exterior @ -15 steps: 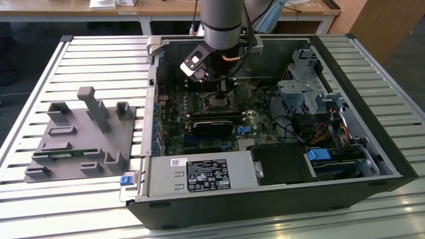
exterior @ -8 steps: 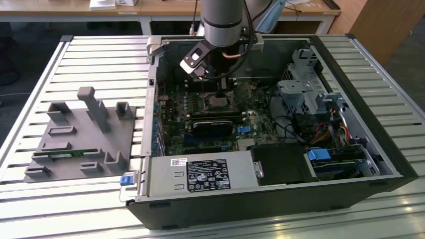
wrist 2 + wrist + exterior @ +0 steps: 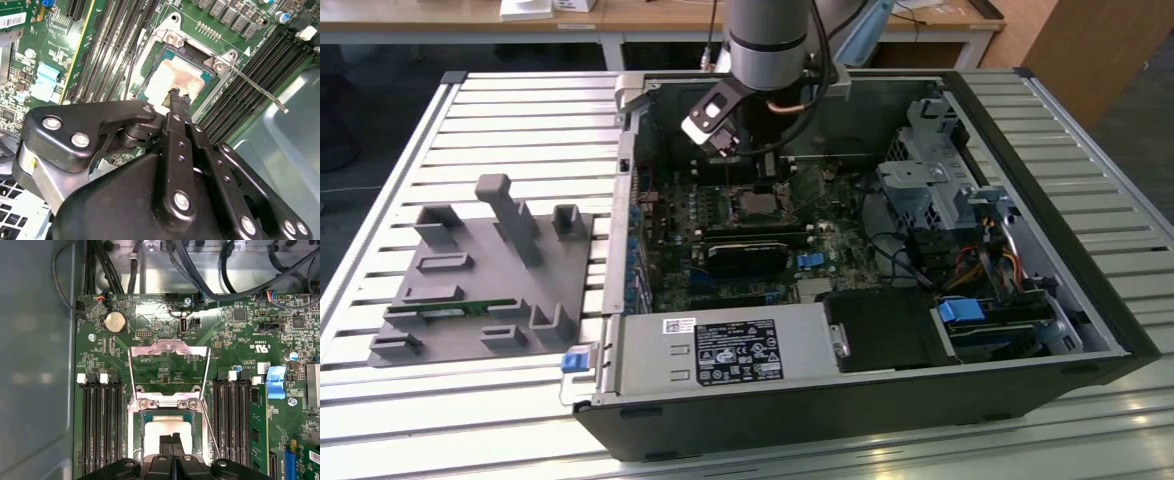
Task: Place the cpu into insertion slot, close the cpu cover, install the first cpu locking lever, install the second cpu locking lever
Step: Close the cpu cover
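Motherboard [image 3: 240, 340] green with fine pale traces. Cpu [image 3: 182, 80] dull silver-grey, top smeared beige-tan. Cpu cover [image 3: 167, 346] bare silver-grey metal. Gripper [image 3: 178, 96] matte black, silver screw heads. Memory slots [image 3: 100, 425] black with white latches. Coin cell [image 3: 115, 321] shiny silver. Connector [image 3: 275, 382] light blue. Case [image 3: 854, 420] black outside, grey inside. Power supply [image 3: 720, 350] silver, black-and-white label. Fixture tray [image 3: 480, 290] plain mid grey. Table [image 3: 400, 130] pale grey, slatted stripes. Arm [image 3: 767, 40] silver-grey with a darker band.
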`<state>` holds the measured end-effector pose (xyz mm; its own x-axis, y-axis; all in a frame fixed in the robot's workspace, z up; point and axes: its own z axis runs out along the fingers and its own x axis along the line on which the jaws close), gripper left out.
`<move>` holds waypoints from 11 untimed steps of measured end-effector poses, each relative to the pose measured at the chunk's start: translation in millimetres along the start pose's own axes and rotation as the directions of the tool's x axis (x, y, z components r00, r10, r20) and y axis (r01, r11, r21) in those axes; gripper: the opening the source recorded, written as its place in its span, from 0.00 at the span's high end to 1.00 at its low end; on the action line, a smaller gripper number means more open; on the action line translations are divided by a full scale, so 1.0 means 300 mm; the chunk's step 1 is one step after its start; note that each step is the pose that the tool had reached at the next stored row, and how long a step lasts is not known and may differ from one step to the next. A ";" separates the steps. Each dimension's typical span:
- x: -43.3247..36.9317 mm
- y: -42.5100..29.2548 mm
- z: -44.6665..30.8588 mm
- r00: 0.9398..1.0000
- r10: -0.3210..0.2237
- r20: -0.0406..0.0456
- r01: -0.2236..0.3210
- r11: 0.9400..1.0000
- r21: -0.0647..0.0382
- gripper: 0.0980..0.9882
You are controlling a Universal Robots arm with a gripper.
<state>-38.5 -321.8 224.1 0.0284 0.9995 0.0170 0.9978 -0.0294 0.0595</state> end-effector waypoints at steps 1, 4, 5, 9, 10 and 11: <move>0.000 0.000 -0.002 1.000 0.000 0.000 0.000 1.000 0.000 0.98; 0.000 0.000 -0.009 1.000 0.000 -0.001 0.000 1.000 0.000 0.98; 0.000 0.001 -0.012 1.000 0.000 -0.001 0.000 1.000 0.000 0.98; 0.000 0.001 -0.024 1.000 0.000 -0.002 0.000 1.000 0.000 0.98; 0.000 0.002 -0.026 1.000 0.000 -0.002 0.000 1.000 0.000 0.98; -0.004 0.002 -0.030 1.000 0.000 -0.002 0.000 1.000 0.000 0.98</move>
<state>-38.5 -323.2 233.0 0.0282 0.9994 0.0191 0.9978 -0.0293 0.0595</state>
